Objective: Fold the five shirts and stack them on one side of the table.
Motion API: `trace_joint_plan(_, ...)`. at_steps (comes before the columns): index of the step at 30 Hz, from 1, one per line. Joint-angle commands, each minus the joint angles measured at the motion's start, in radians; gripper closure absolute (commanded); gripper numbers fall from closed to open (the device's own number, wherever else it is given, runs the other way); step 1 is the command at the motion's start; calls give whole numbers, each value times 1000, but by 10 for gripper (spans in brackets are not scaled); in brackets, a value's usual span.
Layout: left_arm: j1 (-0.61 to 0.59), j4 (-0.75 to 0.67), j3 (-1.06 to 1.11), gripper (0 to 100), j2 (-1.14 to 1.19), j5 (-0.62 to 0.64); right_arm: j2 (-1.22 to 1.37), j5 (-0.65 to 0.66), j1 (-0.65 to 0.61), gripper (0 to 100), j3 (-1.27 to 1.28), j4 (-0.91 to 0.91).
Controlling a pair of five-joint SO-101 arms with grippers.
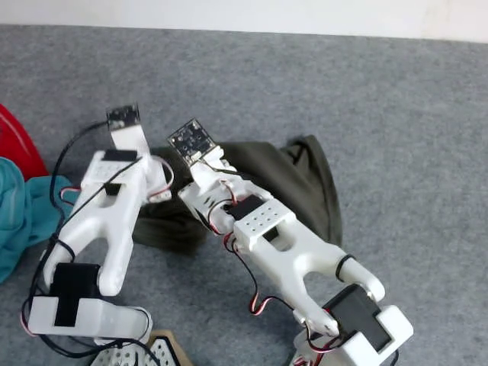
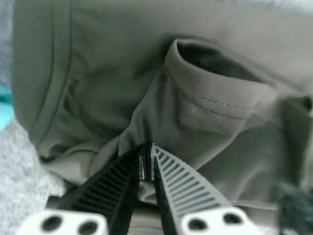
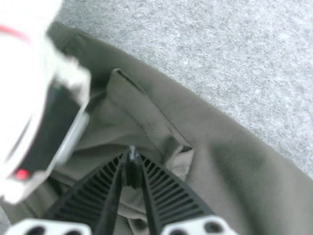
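Crumpled olive shirt [image 1: 305, 183] lies near bunched teal shirt [image 1: 15, 206].

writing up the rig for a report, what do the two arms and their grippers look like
The left arm and right arm are white moulded plastic with black motor blocks at the joints. Thin red, white and black cables loop along them, and a small dark circuit board sits at each wrist. The left gripper and right gripper have black ribbed fingers tapering to points.

No words, numbers, labels or signs can be read anywhere here, neither on the olive-green shirt [image 1: 305, 183] nor on the grey table covering [image 1: 381, 91] beneath it.
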Motion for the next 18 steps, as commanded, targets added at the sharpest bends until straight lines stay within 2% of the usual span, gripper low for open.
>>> trace_joint_plan(1,-50,-23,39,952,-18,3,-50,-11,18,991,-5,-4)
trace_joint_plan(7,-147,-28,28,952,-18,9,18,-11,10,991,-12,-74)
trace_joint_plan(14,-160,-28,25,952,-18,9,151,-14,-119,991,-76,-140)
trace_joint_plan(18,-160,-46,28,952,-16,9,188,-12,-119,991,-101,-140)
